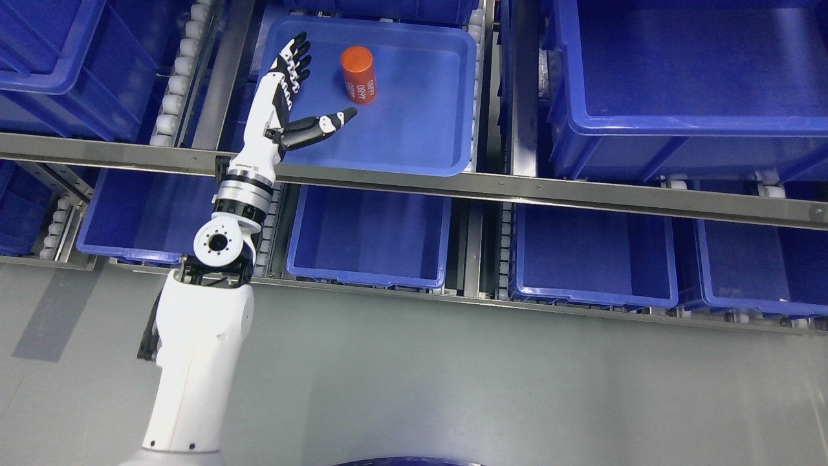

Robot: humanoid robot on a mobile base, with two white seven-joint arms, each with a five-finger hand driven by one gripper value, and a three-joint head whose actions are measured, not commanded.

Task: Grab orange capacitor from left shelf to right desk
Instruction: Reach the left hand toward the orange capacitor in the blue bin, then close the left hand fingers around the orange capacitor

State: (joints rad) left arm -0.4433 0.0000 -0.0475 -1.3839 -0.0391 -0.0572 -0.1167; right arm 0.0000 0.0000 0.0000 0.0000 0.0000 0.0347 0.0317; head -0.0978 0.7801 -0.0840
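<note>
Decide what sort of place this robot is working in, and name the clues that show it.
Probably a warehouse or factory parts store. Rows of blue plastic bins sit on a metal shelf rack with white rollers. An orange capacitor stands in a shallow blue tray, beside the robot's open left hand.
</note>
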